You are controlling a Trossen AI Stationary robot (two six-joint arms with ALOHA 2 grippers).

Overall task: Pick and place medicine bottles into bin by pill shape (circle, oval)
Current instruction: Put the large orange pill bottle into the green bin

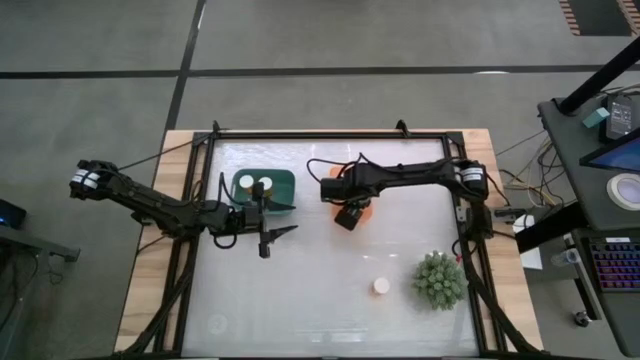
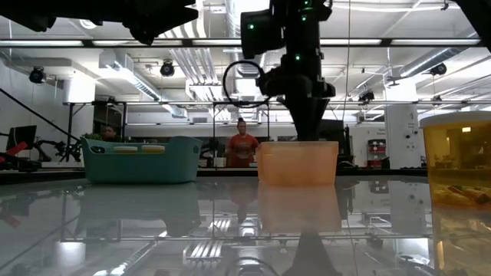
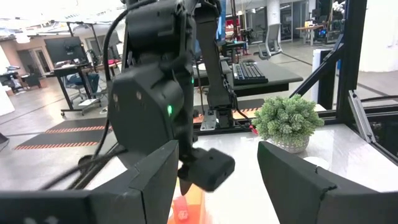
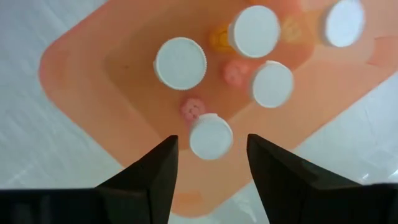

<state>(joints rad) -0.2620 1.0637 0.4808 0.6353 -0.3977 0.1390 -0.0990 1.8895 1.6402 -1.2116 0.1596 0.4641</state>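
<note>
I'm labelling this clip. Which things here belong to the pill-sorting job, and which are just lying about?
Job:
- orange bin holding five white-capped bottles
- green bin with two bottles
- lone bottle on the table

Lying about:
- spiky green plant

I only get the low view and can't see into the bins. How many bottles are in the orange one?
Observer: Five white caps show in the orange bin, below the open right gripper.
Operator: And the green bin?
Observer: Two bottles stand in the green bin.
Operator: Any left out?
Observer: One bottle stands alone beside the plant.
</note>
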